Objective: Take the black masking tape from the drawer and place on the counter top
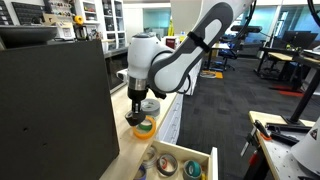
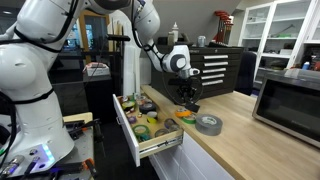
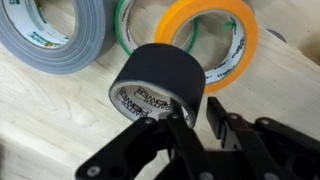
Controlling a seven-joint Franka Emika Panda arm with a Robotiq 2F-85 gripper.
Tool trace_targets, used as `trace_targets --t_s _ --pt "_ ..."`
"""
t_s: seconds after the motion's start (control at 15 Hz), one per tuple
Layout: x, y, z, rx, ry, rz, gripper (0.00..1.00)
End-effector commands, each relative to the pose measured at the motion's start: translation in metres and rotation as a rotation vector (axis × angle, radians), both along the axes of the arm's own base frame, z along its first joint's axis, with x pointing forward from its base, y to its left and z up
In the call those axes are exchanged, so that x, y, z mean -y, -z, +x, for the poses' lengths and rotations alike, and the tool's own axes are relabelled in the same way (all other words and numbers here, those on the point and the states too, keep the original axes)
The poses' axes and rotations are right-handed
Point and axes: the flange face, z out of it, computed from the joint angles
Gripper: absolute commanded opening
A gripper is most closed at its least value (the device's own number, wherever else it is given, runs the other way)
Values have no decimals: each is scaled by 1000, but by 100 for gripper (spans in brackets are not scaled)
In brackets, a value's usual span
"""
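The black masking tape hangs in my gripper above the wooden counter top, over an orange tape roll and next to a grey duct tape roll. My gripper is right at the black roll's lower rim. One finger is inside the roll's hole and the other is just to its right, with a strip of bare wood between that finger and the roll. The jaws look open. In both exterior views the gripper points down at the counter beside the open drawer.
The open drawer holds several tape rolls and small items. A large dark box stands beside the arm. A microwave sits on the counter's far end, and the grey roll lies between it and the gripper.
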Motion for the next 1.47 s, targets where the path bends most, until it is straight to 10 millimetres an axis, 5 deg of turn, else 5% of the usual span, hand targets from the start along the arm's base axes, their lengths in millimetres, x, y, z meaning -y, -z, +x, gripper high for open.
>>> trace_targets --t_s 0.0,0.4,1.27,1.33,1.4 --pt "1 -5 9 -19 -13 4 63" --pt "0 -7 12 -11 -36 14 100" --pt "-3 -5 11 -76 -12 24 100" --pt "-24 -37 -42 -78 -16 23 100" --pt "-28 -38 -46 -84 -20 26 100"
